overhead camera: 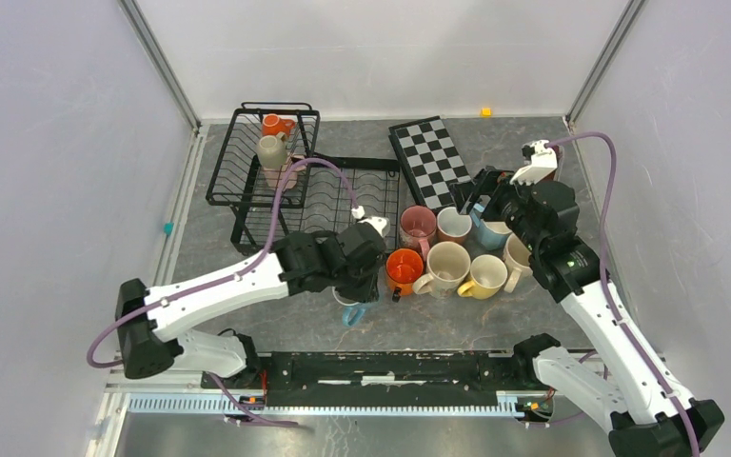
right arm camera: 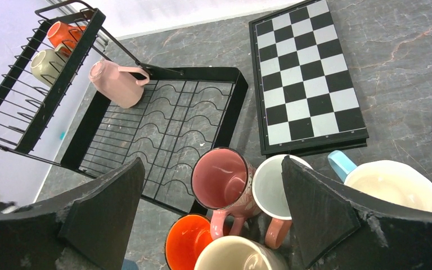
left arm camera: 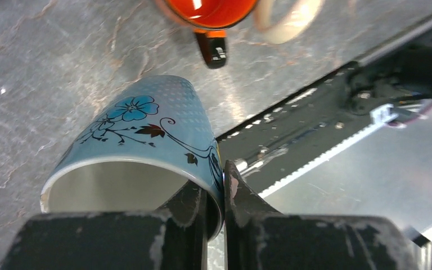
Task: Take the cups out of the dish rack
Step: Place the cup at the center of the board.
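My left gripper (left arm camera: 219, 170) is shut on the rim of a light blue flowered cup (left arm camera: 146, 126), one finger inside and one outside. It holds the cup tilted just over the table, near an orange cup (overhead camera: 404, 269). In the top view that left gripper (overhead camera: 353, 299) is in front of the dish rack (overhead camera: 362, 160). Three cups remain in the rack: orange (right arm camera: 62, 32), beige (right arm camera: 44, 63) and pink (right arm camera: 114, 83). My right gripper (right arm camera: 212, 169) hangs open above a pink cup (right arm camera: 223, 179) and a white-lined cup (right arm camera: 271, 187) in the group on the table.
A black-and-white checkerboard (overhead camera: 430, 160) lies behind the group of cups. More cups stand there: cream (overhead camera: 445, 267), yellow (overhead camera: 484, 276) and one with a blue handle (overhead camera: 488, 230). The black base rail (overhead camera: 390, 367) runs along the near edge.
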